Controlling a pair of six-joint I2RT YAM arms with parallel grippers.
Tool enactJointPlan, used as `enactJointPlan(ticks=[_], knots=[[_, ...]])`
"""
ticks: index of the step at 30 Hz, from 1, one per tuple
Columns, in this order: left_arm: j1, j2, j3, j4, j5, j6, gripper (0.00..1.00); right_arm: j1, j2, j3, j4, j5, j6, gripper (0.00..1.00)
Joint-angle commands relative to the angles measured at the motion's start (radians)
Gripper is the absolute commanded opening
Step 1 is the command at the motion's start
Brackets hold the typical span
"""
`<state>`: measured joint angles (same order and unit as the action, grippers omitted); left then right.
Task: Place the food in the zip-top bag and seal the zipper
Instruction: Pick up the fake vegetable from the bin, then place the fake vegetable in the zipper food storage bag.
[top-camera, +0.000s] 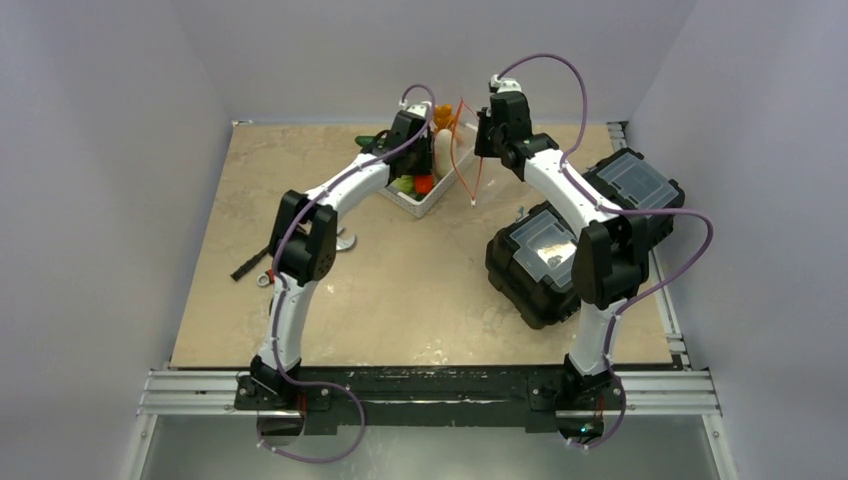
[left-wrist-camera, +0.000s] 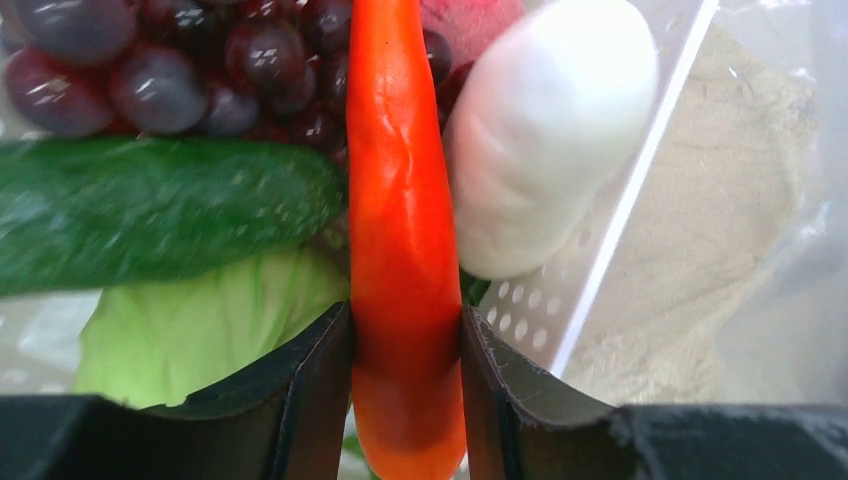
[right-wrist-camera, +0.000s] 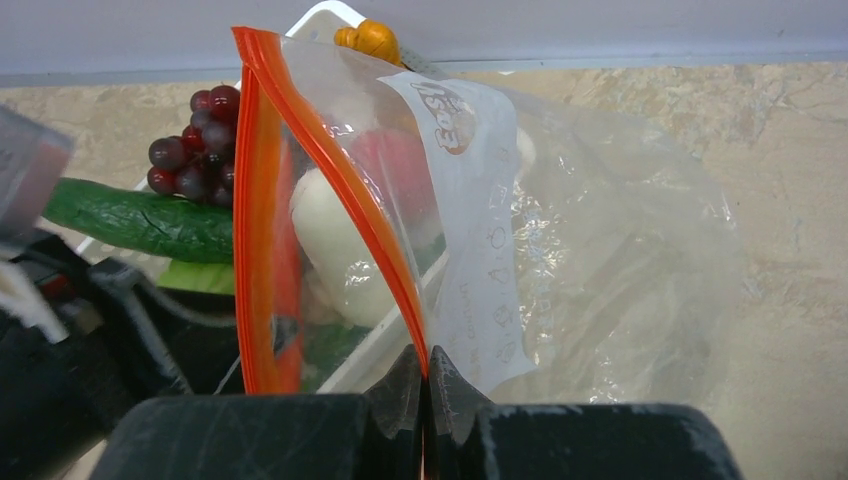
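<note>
The left gripper (left-wrist-camera: 405, 330) is closed on the orange carrot (left-wrist-camera: 395, 190) over the white basket (left-wrist-camera: 560, 300) — the cucumber (left-wrist-camera: 150, 205) and the white oval piece (left-wrist-camera: 545, 130) crowd against it. The right gripper (right-wrist-camera: 422, 365) pinches the zipper (right-wrist-camera: 330, 150) — the zip-top bag (right-wrist-camera: 600, 250) hangs sideways just beside the basket, mouth open.

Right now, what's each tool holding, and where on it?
Left tool grips the orange carrot near one end; right tool pinches the zip-top bag at its red-orange zipper.
</note>
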<state>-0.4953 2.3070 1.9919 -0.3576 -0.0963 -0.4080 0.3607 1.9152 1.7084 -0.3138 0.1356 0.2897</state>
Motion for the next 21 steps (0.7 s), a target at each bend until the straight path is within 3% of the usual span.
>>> enactJointPlan(ticks=[1,5,12,15,21], knots=[[0.018,-0.261,-0.139,0.164,0.017,0.017,0.01,-0.002,-0.058,0.008,0.031,-0.047,0.026,0.0],[0.03,-0.439,-0.296,0.315,0.042,0.014,0.0,-0.001,-0.052,0.019,0.017,-0.1,0.044,0.0],[0.037,-0.699,-0.651,0.872,0.149,-0.125,0.0,0.0,-0.064,0.011,0.018,-0.161,0.066,0.0],[0.035,-0.73,-0.729,1.061,0.181,-0.195,0.0,0.0,-0.072,0.005,0.026,-0.181,0.073,0.0],[0.006,-0.681,-0.731,1.23,0.173,-0.219,0.0,0.0,-0.082,-0.006,0.038,-0.243,0.096,0.0]])
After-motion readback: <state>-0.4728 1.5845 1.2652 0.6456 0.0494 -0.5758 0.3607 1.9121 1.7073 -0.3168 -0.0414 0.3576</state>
